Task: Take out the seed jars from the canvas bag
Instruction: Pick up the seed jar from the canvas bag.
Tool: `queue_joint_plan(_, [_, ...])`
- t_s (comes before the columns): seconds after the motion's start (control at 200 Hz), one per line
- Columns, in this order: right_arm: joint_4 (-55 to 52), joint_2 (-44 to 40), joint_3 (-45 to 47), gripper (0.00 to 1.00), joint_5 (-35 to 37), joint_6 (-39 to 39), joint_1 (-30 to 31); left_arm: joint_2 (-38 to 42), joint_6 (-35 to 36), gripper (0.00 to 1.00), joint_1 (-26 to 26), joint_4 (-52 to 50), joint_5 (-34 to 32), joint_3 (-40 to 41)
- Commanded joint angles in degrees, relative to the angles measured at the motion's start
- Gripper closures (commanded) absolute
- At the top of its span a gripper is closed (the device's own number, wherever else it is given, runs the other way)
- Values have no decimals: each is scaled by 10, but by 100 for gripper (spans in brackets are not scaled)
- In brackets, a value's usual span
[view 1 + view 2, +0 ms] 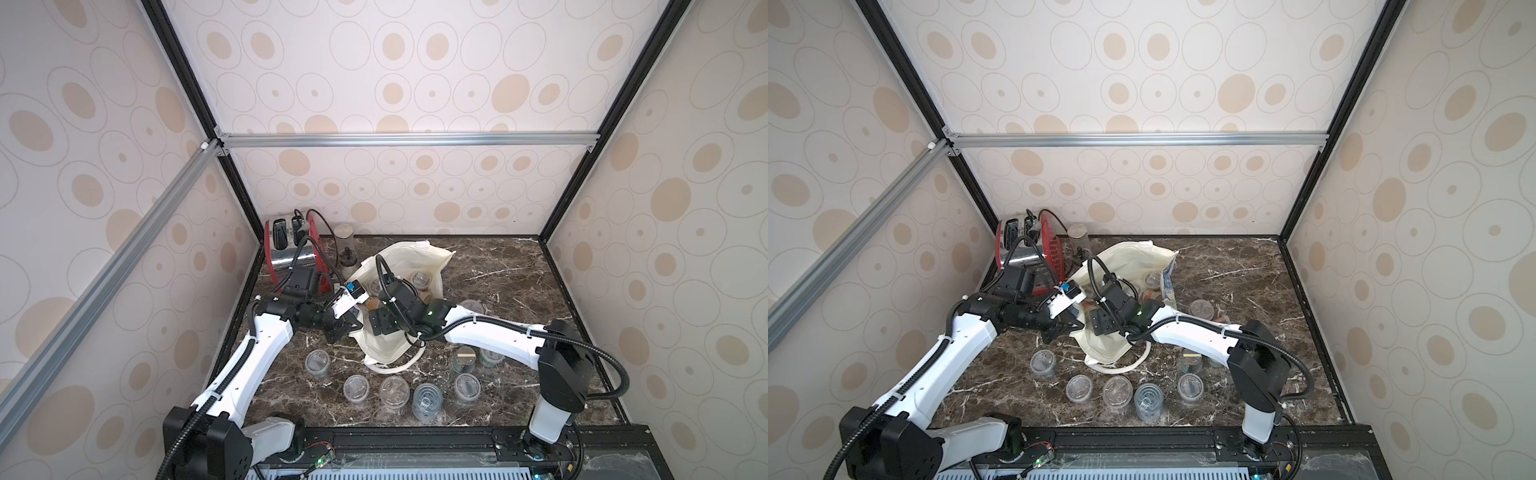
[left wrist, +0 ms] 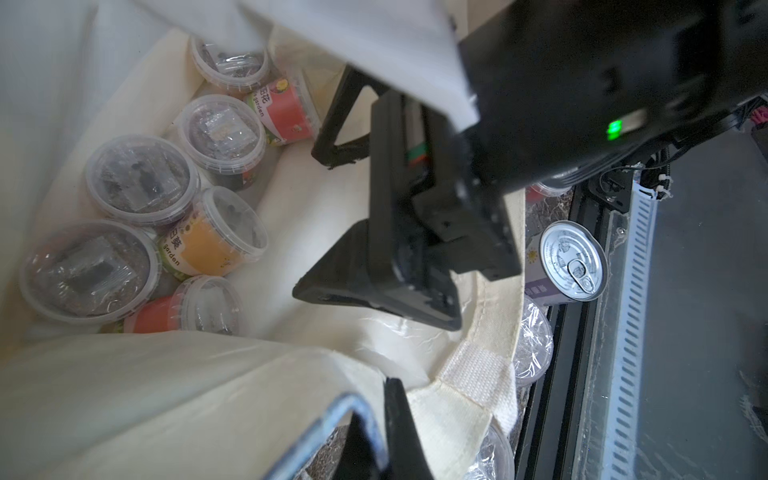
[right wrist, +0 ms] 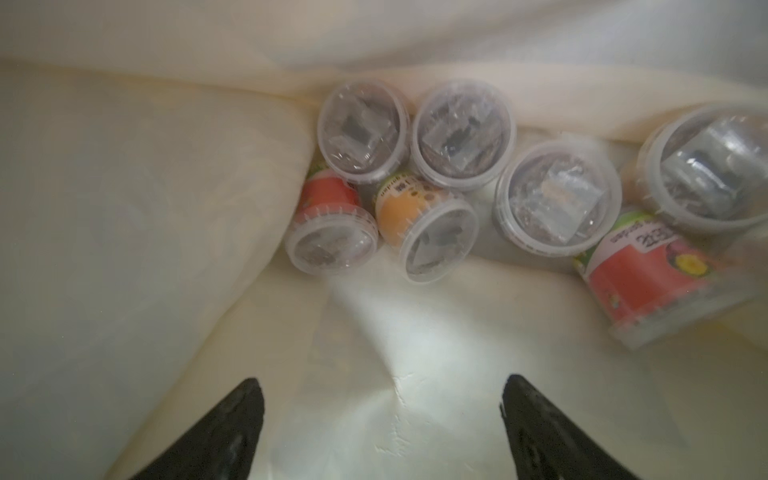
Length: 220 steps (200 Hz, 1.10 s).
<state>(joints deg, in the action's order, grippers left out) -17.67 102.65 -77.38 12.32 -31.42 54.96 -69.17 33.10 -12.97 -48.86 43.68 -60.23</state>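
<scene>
- Nearest, several seed jars (image 1: 356, 388) stand upright on the counter (image 1: 519, 282) close to its front edge, lids up, with a silver pull-tab can (image 1: 428, 401) in the same row.
- Just behind that row, more jars sit partly hidden under the right arm (image 1: 490, 336), and one jar stands alone just right of the bag.
- Mid-counter, the canvas bag (image 1: 388, 351) lies slumped with its mouth gaping toward the front edge. One cream loop handle (image 1: 399, 368) trails on the marble at its near side.
- At the bag's left rim, the left gripper (image 1: 349, 326) has its fingers closed on the fabric edge, and cloth hangs from them.
- Inside the mouth, the right gripper (image 3: 382, 415) hovers over bare cloth short of the jars. Its fingers (image 3: 232, 432) are spread wide with nothing between them.
- Deeper in the bag, seven jars lie bunched and touching. Four show their lids, while a yellow-labelled jar (image 3: 428, 232) and two red-labelled jars (image 3: 328, 216) are tipped over.
- Farthest, in the counter's far left corner, stands a chrome-and-red toaster (image 1: 286, 245). Beside it are a taller glass jar (image 1: 344, 237) with a pale lid and a small black-capped bottle (image 1: 348, 257), which is near the bag's far rim.
</scene>
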Motion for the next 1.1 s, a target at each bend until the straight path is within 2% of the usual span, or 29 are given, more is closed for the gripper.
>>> queue_joint_plan(0.0, [59, 13, 13, 8, -37, -70, -25, 4, 30, 100, -3, -29, 17, -9])
queue_joint_plan(0.085, [104, 35, 22, 6, -80, -90, -45, 2, 43, 100, -3, -35, 26, -12])
queue_joint_plan(0.235, [181, 77, 26, 3, -110, -112, -64, -5, 29, 100, -3, -30, 24, -20])
queue_joint_plan(0.325, [168, 105, 1, 0, -107, -106, -66, -3, 38, 100, -3, -36, 32, -19])
queue_joint_plan(0.475, [139, 139, -23, 1, -78, -125, -66, -4, 31, 100, -3, -37, 27, -27])
queue_joint_plan(0.655, [177, 161, -23, 1, -71, -91, -68, -5, 45, 100, -3, -49, 31, -33])
queue_joint_plan(0.88, [268, 205, -29, 0, -184, -13, -81, -17, 48, 100, -3, -51, 43, -38])
queue_joint_plan(1.096, [270, 213, -41, 1, -214, 20, -99, -23, 50, 100, -3, -57, 45, -48])
